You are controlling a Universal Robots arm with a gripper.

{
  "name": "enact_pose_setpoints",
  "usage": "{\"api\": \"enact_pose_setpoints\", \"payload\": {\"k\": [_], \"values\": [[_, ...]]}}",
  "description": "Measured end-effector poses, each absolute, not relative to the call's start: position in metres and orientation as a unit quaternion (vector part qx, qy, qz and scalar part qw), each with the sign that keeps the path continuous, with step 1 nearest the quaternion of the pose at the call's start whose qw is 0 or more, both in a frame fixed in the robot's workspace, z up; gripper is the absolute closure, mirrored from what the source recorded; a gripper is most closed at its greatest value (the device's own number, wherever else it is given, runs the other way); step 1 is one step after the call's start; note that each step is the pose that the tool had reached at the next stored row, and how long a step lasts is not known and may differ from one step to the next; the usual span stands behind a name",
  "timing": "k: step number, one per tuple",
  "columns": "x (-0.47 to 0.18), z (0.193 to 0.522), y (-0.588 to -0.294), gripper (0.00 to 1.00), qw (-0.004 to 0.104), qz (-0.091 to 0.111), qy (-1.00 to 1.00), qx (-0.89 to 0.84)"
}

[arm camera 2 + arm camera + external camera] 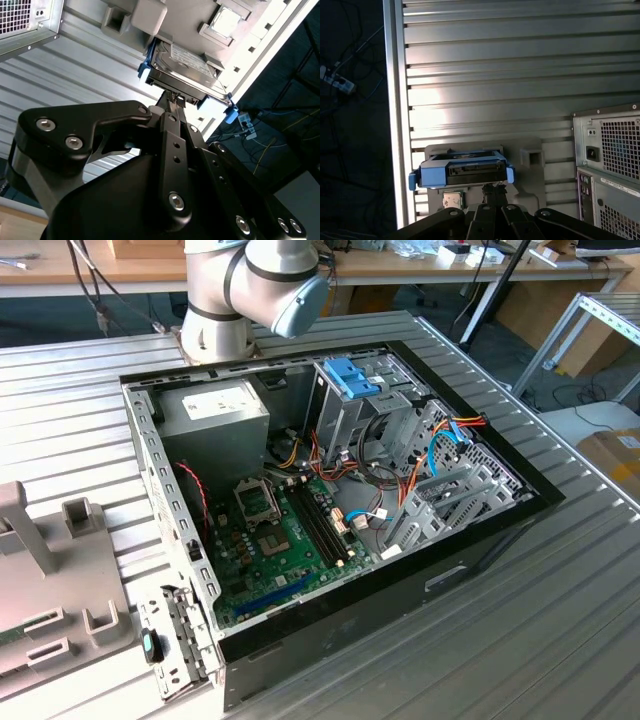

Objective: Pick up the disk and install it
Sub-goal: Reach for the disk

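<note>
One tool [176,101] shut by disk [186,67] edge, arm base [215,330] by PC case [470,570].

The open computer case [340,625] lies in the middle of the surface [540,640], and the arm [250,285] stands at the far edge behind it. Inside, the power supply [215,410] fills the far corner at the exterior view's left. The drive cage [350,405] is beside it, and the motherboard [270,540] is nearer. A holder block [50,580] stands at the surface's edge on the exterior view's left. In the first wrist view the disk [465,170] lies between that block and the gripper [495,189], which is shut by its near edge.
</note>
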State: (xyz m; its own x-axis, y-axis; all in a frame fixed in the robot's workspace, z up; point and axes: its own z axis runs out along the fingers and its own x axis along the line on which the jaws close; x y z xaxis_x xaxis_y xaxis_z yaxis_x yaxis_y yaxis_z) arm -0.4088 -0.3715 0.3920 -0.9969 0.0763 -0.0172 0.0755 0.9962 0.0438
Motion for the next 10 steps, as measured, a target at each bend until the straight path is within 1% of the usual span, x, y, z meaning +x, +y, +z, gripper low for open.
{"api": "enact_pose_setpoints", "payload": {"k": [10], "values": [[-0.4172, 0.392, -0.3715, 0.89, 0.009, 0.022, 0.999, 0.038]]}}
